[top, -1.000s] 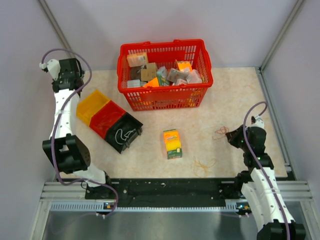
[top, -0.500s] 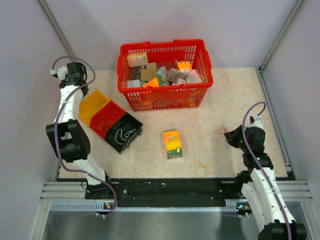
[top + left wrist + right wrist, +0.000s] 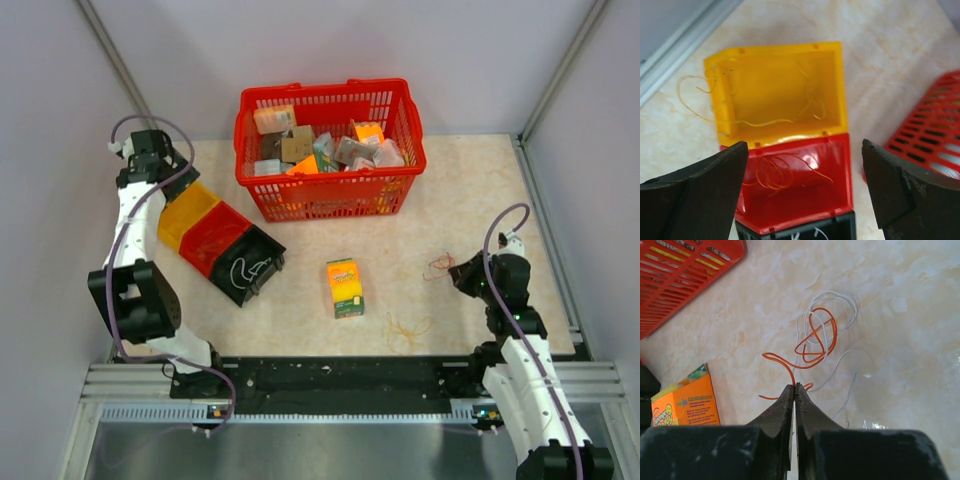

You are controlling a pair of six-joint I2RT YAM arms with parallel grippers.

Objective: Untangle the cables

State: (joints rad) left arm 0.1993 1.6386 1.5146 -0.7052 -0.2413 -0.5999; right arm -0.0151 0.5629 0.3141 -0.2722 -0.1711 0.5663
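Observation:
The cables lie in several places. An orange cable (image 3: 816,342) and a white cable (image 3: 841,299) are looped together on the table, seen small as a tangle (image 3: 440,265) in the top view. My right gripper (image 3: 795,386) is shut on a strand of the orange cable, at the tangle's near edge (image 3: 456,272). A tan-yellow cable (image 3: 406,328) lies loose by the front edge. My left gripper (image 3: 804,145) hangs open and empty over the bins (image 3: 162,178). Below it a yellow wire (image 3: 765,121) lies in the yellow bin (image 3: 837,85) and trails over its left wall. An orange wire (image 3: 774,175) is in the red bin (image 3: 846,175).
A black bin (image 3: 250,265) with a white wire joins the red one. A red basket (image 3: 325,205) full of packages stands at the back. A yellow-green box (image 3: 345,287) lies mid-table, left of the tangle. Walls close off both sides.
The left gripper has opened over the yellow bin, and the left arm has swung in toward the bins. The right arm has stayed put, still pinching the orange cable.

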